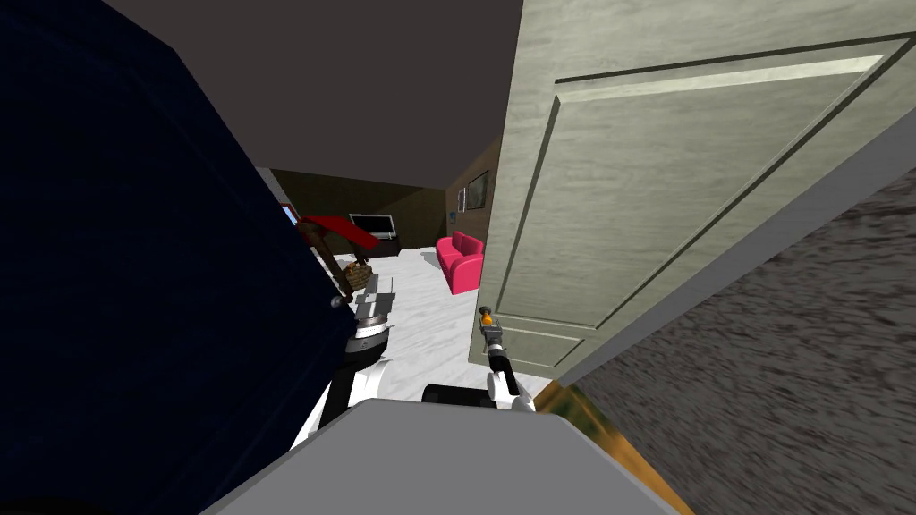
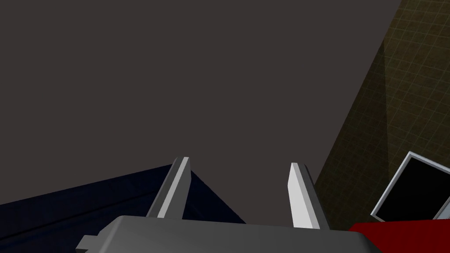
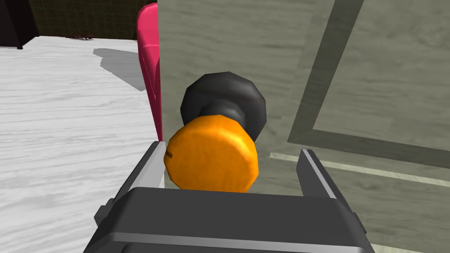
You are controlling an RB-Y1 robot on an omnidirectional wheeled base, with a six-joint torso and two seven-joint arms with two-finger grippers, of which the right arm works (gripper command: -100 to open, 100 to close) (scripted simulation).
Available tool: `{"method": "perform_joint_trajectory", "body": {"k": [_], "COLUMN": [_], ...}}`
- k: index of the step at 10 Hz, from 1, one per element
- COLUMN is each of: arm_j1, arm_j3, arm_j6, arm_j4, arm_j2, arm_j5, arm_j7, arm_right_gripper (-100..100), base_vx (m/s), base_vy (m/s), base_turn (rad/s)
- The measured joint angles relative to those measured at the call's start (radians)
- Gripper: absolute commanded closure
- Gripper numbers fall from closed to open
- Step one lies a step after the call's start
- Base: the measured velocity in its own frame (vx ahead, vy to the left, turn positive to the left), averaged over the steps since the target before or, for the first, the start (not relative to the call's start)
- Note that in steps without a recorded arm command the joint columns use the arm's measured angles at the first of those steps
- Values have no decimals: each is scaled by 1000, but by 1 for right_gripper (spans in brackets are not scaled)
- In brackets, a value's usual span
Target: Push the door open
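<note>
Between blades of released right tool [image 3: 231,148], round orange knob [image 3: 211,160], black collar [image 3: 224,99], wood-grained door [image 3: 246,39], left tool [image 2: 239,163] released.

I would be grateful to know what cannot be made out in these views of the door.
Right wrist view: the orange knob hides part of the black collar.
Head view: the door hides part of the pink sofa.
Head view: the picture's top edge cuts off the door's upper part.
</note>
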Motion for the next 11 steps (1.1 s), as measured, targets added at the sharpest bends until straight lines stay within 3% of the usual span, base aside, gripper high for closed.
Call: {"method": "perform_joint_trajectory", "body": {"k": [1,3,4,5,7,8,9,10,11], "arm_j1": [-14,-16,-55,-28,-8,-12,-34,-14,-13], "arm_j3": [-7,-31,-39,-46,-67,-76,-87,-94,-105], "arm_j6": [-2,-5,-40,-30,-12,-14,-34,-22,-12], "arm_j4": [14,14,87,43,7,16,57,19,7], "arm_j2": [-3,0,3,-2,2,4,5,3,12], "arm_j5": [-5,-18,-21,-25,-37,-42,-48,-52,-59], "arm_j7": [-4,6,-13,-4,15,18,7,14,27], "arm_right_gripper": [100,100,100,100,100,100,100,100,100], "base_vx": [144,171,109,117,148,183,122,125,165], "base_vy": [97,100,50,59,84,134,75,61,78], "base_turn": [-47,-79,-19,-74,-64,-65,-29,-64,-88]}}
